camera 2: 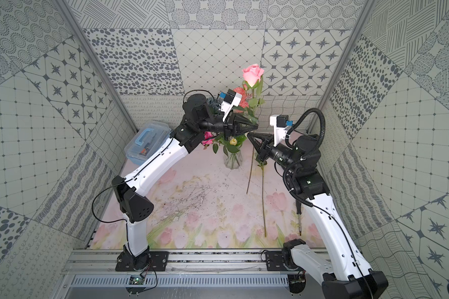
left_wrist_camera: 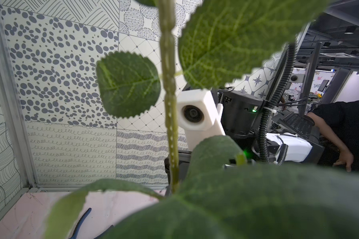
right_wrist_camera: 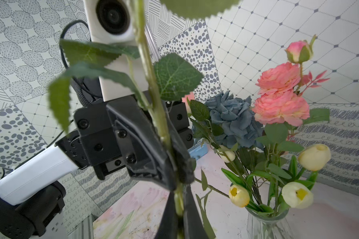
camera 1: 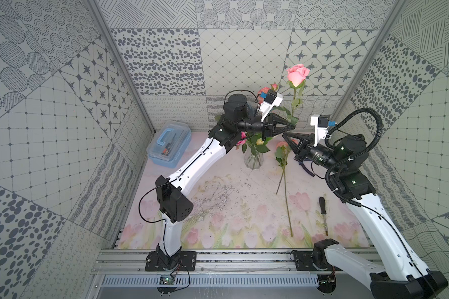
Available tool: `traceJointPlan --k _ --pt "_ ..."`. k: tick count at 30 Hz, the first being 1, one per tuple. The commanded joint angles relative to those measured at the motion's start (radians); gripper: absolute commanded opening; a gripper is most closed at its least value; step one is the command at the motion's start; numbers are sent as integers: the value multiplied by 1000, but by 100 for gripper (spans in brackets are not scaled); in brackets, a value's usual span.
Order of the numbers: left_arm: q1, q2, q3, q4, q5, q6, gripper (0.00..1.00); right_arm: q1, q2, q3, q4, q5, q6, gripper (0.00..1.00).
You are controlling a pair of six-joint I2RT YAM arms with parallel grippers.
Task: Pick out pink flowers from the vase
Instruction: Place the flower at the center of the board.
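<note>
Pink rose [camera 1: 298,72], one, upright, upper centre-right of frame in both top views, stem [right_wrist_camera: 153,89] apart from vase [camera 1: 254,161] at lower left. Left gripper [camera 1: 295,126] pinched tight on stem; right gripper [camera 1: 284,134] clamped on same stem directly below. Ruffled pink blooms [right_wrist_camera: 280,103] stand in vase; another pink flower [camera 1: 280,145] lies on mat [camera 1: 218,207].

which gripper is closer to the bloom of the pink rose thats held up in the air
Left. The left gripper is clamped on the pink rose stem, on the side nearer the bloom. The right gripper is shut on the same stem just further down, away from the bloom.
</note>
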Motion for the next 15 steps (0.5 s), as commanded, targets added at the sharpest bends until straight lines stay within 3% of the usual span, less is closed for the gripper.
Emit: traceJointPlan --k 1,2,3,4,6,7,8,10,15 --pt "-5 9 19 -35 35 82 0 -2 -27 0 38 9 -6 0" --pt "-6 12 23 -37 26 83 0 -2 -29 0 31 16 -8 0" --pt "-6 14 32 -39 11 86 14 -2 -30 1 20 26 -12 0" --pt "-5 17 46 -51 -14 94 38 -2 -32 2 7 42 -18 0" --pt "-4 19 104 -150 -115 156 73 -4 -35 11 -34 96 -34 0" --pt "-3 18 144 -216 -187 209 88 -4 -37 20 -66 136 -49 0" --pt "-1 16 181 -273 -253 249 96 -4 -38 26 -93 177 -61 0" --pt "17 7 237 -334 -375 296 99 -5 -35 47 -186 283 -96 0" --pt "102 -48 254 -306 -541 261 99 -16 5 51 -356 476 -127 0"
